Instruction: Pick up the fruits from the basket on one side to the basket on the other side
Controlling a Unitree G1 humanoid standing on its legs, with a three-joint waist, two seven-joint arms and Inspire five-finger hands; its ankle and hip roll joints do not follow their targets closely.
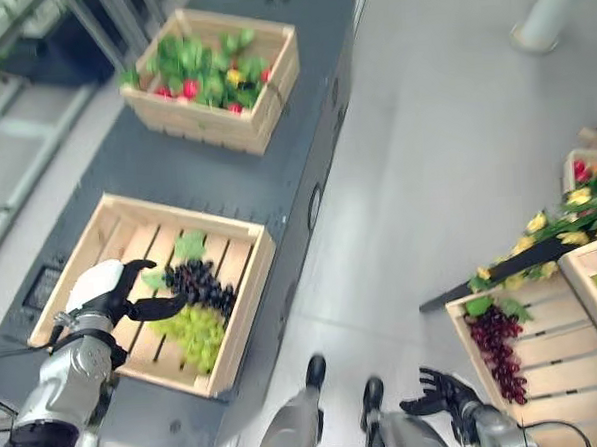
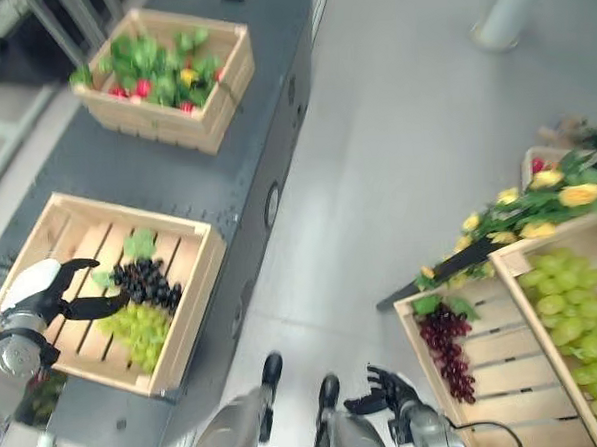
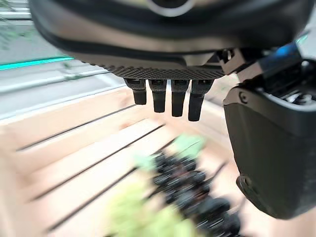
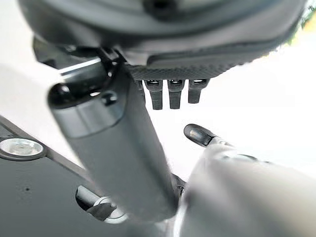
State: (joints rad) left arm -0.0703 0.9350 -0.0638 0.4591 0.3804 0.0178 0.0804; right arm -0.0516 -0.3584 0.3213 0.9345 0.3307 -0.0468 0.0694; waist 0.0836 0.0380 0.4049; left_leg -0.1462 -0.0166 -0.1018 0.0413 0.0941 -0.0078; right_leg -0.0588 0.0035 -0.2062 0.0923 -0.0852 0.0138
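Hand over grapes in slatted crate

Left hand (image 1: pixel 107 294) hovers with fingers spread, grasping nothing, above the pale wooden slatted crate (image 1: pixel 70 260) on the dark grey bench (image 1: pixel 226 177), beside dark purple grapes (image 1: pixel 200 285) and green grapes (image 1: pixel 194 331). Head views show the right hand (image 1: pixel 442 391) relaxed, low near a crate (image 1: pixel 546 361) with red grapes (image 1: pixel 495 338); its wrist view shows no fruit.

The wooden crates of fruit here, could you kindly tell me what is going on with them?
The robot's left hand hangs open over the slatted wooden crate on the dark grey table, fingers reaching toward the bunch of dark purple grapes beside a bunch of green grapes; it holds nothing. Its right hand hangs open and idle low at its side, near a second wooden crate holding a bunch of dark red grapes.
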